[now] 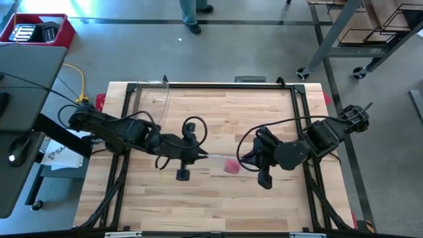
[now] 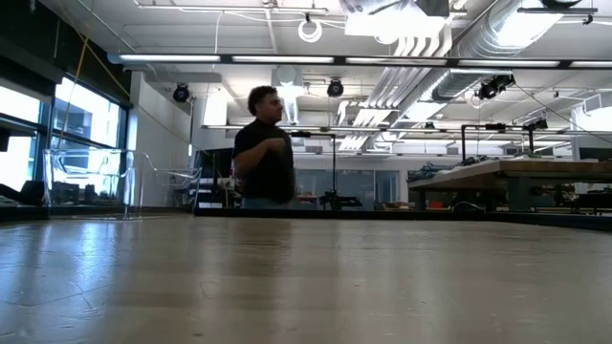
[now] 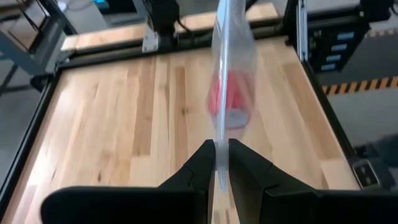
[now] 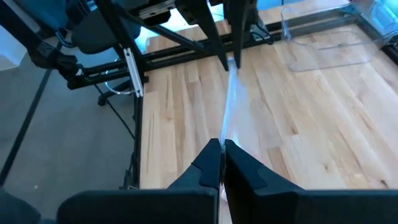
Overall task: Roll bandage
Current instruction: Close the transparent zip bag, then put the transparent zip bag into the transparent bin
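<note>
Bandage work has barely begun, as far as I can judge: the red fabric is not yet out on the wooden table, so unbagging and all the rolling remain. That table fills the high view inside a dark frame, with a clear plastic tray near its 11 o'clock corner. Both arms reach in toward the centre. The left gripper, coming from 9 o'clock, has its fingers closed narrowly on one end of a clear plastic bag; the right gripper, coming from 3 o'clock, pinches the opposite end just as tightly, so the bag is stretched in the air between them, high above the table's middle. Inside it sits the bandage, a small red bundle hanging nearer the right gripper. Whether it is already wound or loose I cannot tell through the plastic. Beyond the table, a person stands in the room.
</note>
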`<move>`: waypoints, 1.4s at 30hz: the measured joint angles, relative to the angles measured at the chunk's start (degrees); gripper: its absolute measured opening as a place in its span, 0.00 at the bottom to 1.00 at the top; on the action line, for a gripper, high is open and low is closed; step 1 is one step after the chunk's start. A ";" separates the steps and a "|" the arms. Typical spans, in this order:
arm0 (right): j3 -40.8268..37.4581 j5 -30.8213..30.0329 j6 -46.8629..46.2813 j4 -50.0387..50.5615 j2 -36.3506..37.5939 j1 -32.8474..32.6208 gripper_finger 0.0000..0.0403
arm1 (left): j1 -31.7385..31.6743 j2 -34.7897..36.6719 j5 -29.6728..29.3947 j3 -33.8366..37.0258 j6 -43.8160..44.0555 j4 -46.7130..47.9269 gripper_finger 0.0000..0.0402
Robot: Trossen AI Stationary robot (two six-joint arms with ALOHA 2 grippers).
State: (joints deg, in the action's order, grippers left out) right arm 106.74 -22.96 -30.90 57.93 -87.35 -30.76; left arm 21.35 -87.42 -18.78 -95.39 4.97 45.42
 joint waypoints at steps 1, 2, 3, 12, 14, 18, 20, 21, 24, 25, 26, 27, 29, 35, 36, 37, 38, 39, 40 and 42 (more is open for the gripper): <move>0.00 -0.38 0.13 0.00 0.00 0.00 0.00 | 0.25 0.32 0.00 0.01 0.38 1.15 0.08; 0.00 -0.55 0.19 -0.06 0.00 0.02 0.00 | 0.47 0.56 -0.01 0.00 0.74 1.87 0.08; 0.00 -0.61 0.29 -0.13 0.01 0.04 0.00 | 0.73 0.90 -0.02 0.02 1.05 2.90 0.08; 0.09 -0.57 0.91 -1.83 0.20 0.72 0.00 | 1.66 2.76 2.11 0.15 4.17 9.83 0.18; 0.09 -0.53 1.31 -1.94 0.18 1.19 0.00 | 1.31 3.85 1.70 0.15 5.66 12.17 0.25; 0.09 -0.15 1.36 -1.77 0.15 2.17 0.00 | 0.62 4.71 1.32 0.11 6.90 9.13 0.39; 0.09 1.11 1.36 -1.08 0.04 2.75 0.00 | 0.42 4.71 1.36 0.11 5.86 4.71 0.45; 0.09 1.69 1.37 -0.90 0.02 3.03 0.00 | 0.41 4.63 1.37 0.11 5.01 2.46 0.47; 0.09 2.01 1.40 -0.61 0.00 3.79 0.00 | 0.07 3.06 1.11 0.03 1.82 -7.23 0.53; 0.09 2.01 1.44 -0.62 0.00 4.00 0.00 | -0.09 2.08 1.10 0.02 0.55 -10.33 0.54; 0.09 2.03 1.48 -0.62 0.00 4.21 0.00 | -0.30 0.96 1.11 0.02 -1.04 -13.64 0.54; 0.09 2.06 1.49 -0.60 0.00 4.36 0.00 | -0.52 -0.40 1.10 0.02 -2.61 -17.13 0.55; 0.09 2.28 1.66 -0.62 0.00 4.67 0.00 | -1.01 -3.00 1.02 0.02 -5.89 -22.84 0.55; 0.07 4.35 2.76 -0.60 -0.05 5.03 0.00 | -2.02 -7.46 -5.79 0.10 -6.99 -25.79 0.55; 0.07 4.35 2.70 -0.61 -0.05 5.01 0.00 | -2.21 -7.51 -5.62 0.09 -6.97 -24.96 0.54; 0.07 4.35 2.66 -0.62 -0.05 5.02 0.00 | -2.32 -7.51 -5.12 0.09 -6.86 -23.75 0.53; 0.07 4.35 2.63 -0.60 -0.05 5.03 0.00 | -2.35 -7.49 -4.20 0.11 -6.39 -22.66 0.52; 0.07 4.35 2.64 -0.59 -0.05 5.03 0.00 | -2.49 -7.49 -3.32 0.09 -5.79 -21.74 0.49; 0.07 4.35 2.67 -0.60 -0.05 5.03 0.00 | -2.63 -7.49 -2.31 0.09 -5.26 -20.86 0.46; 0.07 4.35 2.69 -0.59 -0.05 5.03 0.00 | -2.76 -7.49 0.41 0.09 -4.49 -19.54 0.39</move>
State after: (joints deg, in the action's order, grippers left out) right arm 106.80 -18.61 -28.21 57.34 -87.39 -25.74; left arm 18.59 -94.91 -18.36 -95.30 0.48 25.87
